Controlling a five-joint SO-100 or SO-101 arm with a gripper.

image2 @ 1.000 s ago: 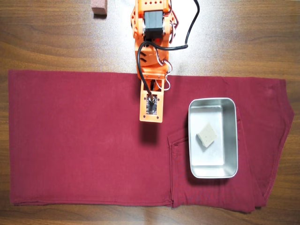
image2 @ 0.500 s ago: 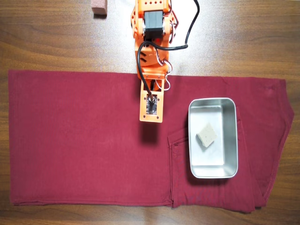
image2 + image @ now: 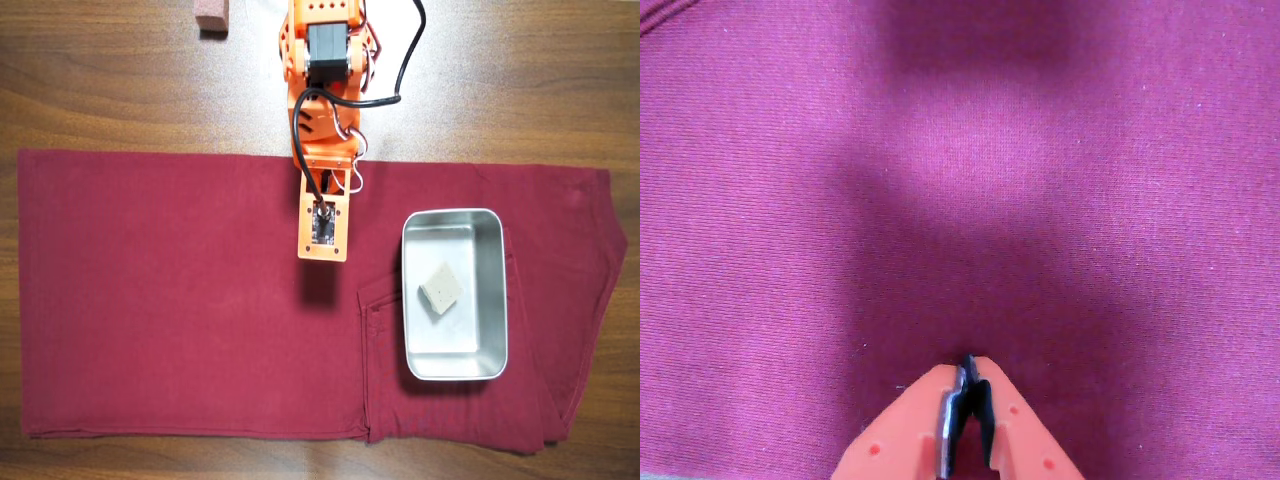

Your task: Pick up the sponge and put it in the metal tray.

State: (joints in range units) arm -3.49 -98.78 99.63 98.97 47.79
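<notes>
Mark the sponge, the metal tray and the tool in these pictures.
sponge [image 3: 441,288]: overhead view, centre of its speckled top face.
metal tray [image 3: 498,290]: overhead view, right-hand rim.
tool [image 3: 968,368]: wrist view, the closed orange fingertips above the red cloth.

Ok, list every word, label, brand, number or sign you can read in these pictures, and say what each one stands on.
None can be read.
The orange arm and its gripper show no lettering.
The metal tray, the sponge in it and the dark red cloth are blank.
The pinkish-brown block on the wooden table shows no marking.
</notes>
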